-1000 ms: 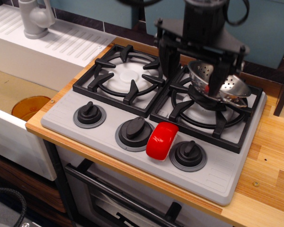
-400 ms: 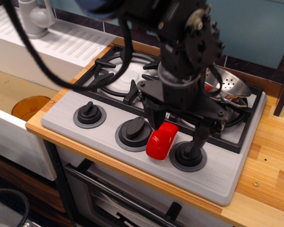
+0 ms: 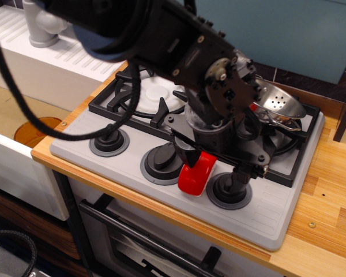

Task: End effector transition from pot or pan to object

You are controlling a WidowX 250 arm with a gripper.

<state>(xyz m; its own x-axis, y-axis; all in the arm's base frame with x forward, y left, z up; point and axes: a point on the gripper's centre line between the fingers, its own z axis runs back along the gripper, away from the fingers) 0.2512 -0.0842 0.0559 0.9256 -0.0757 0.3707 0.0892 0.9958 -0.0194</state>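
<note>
While I watch from the front of the stove, the claw [image 3: 214,166] hangs low over the row of knobs, with its jaws spread wide and nothing held between them. To the left of the claw stand two black knobs [image 3: 109,139], and both are untouched. One dark finger [image 3: 189,154] comes down at the left edge of the red block [image 3: 196,174], and the other finger [image 3: 242,173] stands to the right of it, over the third knob [image 3: 229,188]. So the block lies between the fingers, just under the claw, and I think the claw is opened so wide in order to straddle it before closing. Behind the claw and to the right, the steel colander [image 3: 279,104] rests tilted on the right burner grate [image 3: 303,144], apart from the fingers.
</note>
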